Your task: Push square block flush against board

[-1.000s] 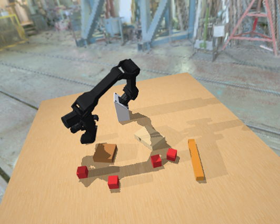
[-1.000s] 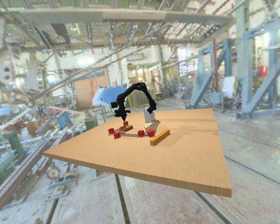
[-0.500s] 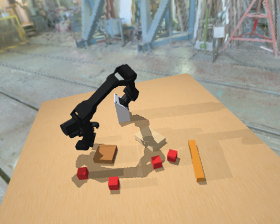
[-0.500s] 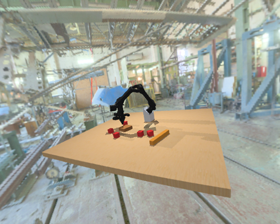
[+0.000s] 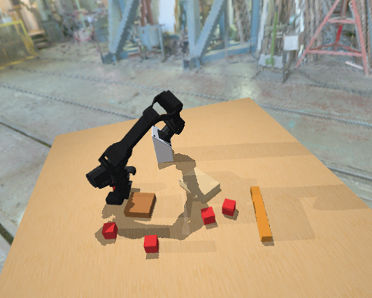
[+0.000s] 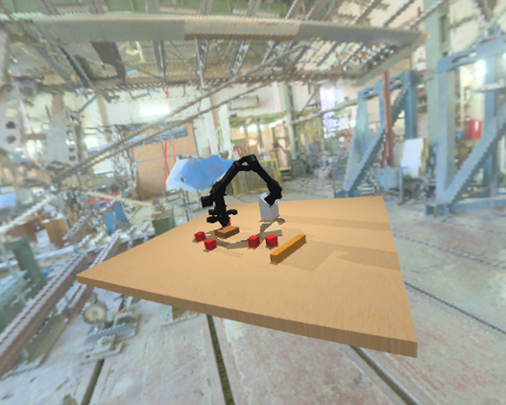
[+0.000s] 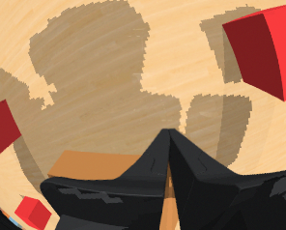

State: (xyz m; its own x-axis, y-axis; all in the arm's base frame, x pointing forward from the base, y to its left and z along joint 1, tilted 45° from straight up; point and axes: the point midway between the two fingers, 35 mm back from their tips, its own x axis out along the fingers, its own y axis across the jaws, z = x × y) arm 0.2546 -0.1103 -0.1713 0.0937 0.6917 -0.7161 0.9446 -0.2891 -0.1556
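Observation:
The brown-orange square block [image 5: 141, 202] [image 6: 227, 231] [image 7: 92, 165] lies flat near the arm; the fingers hide part of it in the wrist view. The board, a long narrow orange bar [image 5: 261, 214] [image 6: 289, 248], lies well apart from it, to the right in the top view, beyond two red cubes. My gripper [image 5: 113, 200] [image 6: 223, 224] [image 7: 167, 134] is shut and empty, low beside the block's left side in the top view. Whether it touches the block or the table cannot be told.
A pale flat block [image 5: 206, 184] lies between the square block and the board. Two red cubes [image 5: 208, 215] [image 5: 229, 206] stand near it. Two more red cubes [image 5: 110, 230] [image 5: 151, 243] stand on the near side. Another [image 6: 229, 222] is mostly hidden behind the gripper. The arm's grey base [image 5: 164, 152] stands behind.

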